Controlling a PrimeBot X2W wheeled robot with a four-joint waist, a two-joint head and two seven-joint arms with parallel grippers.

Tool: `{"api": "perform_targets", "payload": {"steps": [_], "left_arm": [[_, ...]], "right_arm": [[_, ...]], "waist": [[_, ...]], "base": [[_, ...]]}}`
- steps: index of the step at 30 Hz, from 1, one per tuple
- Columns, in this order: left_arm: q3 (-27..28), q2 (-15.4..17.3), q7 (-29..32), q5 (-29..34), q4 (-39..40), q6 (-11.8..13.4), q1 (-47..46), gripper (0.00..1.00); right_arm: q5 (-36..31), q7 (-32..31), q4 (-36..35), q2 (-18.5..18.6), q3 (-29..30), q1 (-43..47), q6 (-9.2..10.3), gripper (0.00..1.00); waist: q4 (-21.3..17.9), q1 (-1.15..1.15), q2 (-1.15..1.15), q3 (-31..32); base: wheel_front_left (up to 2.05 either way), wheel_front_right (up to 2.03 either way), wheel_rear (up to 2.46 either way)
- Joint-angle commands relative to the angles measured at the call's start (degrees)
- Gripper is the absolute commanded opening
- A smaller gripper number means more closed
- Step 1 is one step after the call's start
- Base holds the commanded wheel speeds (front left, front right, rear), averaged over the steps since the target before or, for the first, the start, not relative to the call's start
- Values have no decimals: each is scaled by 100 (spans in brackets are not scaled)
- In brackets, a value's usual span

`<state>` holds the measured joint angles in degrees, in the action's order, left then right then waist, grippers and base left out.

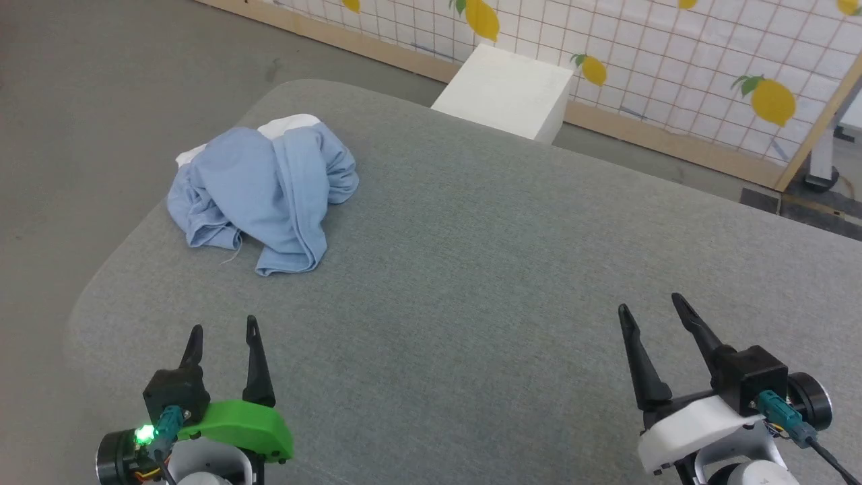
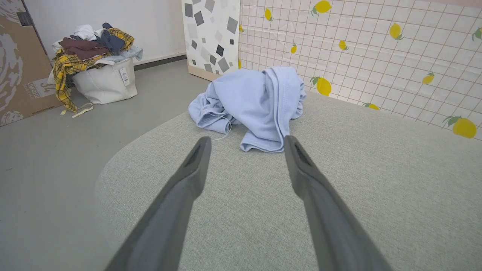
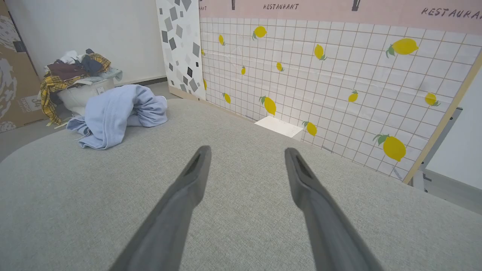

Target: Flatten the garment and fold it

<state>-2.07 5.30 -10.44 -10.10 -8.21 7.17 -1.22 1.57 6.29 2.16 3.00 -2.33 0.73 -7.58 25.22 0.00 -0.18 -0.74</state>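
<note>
Over the tabletop's (image 1: 471, 283) near edge, the left gripper (image 1: 224, 323) and right gripper (image 1: 649, 302) hover, fingers spread wide and empty. By the far left corner the garment (image 1: 262, 188) lies bunched. White fabric shows on its far side, and one fold trails toward the near edge.

Looked onto a grey fabric tabletop (image 1: 471, 269) with rounded corners, set on a grey floor (image 1: 81, 101). Faced a white grid screen (image 1: 673, 60) printed with yellow lemons, framed in pale wood, a white block (image 1: 505, 91) at its foot. Noted a white bag (image 2: 103, 82) heaped with clothes beside a cardboard box (image 2: 19, 75), before a plain white wall (image 2: 150, 26).
</note>
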Motion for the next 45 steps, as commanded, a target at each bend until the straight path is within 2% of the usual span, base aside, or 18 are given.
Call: {"api": "perform_targets", "payload": {"steps": [1,33,40,45], "left_arm": [[-8,54,-74,-83,-39,47,-19,100],[-194,204,-450,-519,-342,399,-39,100],[-222,203,-452,-544,-312,388,-43,100],[-271,241,-332,-687,-251,185,-370,100]], "right_arm": [[38,69,23,-9,-21,-94,6,100],[102,324,105,-13,-108,-129,9,100],[88,304,66,-13,-99,-102,9,100],[40,248,23,-13,-104,-123,9,100]], "waist": [[72,0,9,2],[1006,0,18,-45],[1053,0,18,-59],[1027,0,18,-207]], "base": [[0,0,0],[0,0,0],[0,0,0],[0,0,0]]}}
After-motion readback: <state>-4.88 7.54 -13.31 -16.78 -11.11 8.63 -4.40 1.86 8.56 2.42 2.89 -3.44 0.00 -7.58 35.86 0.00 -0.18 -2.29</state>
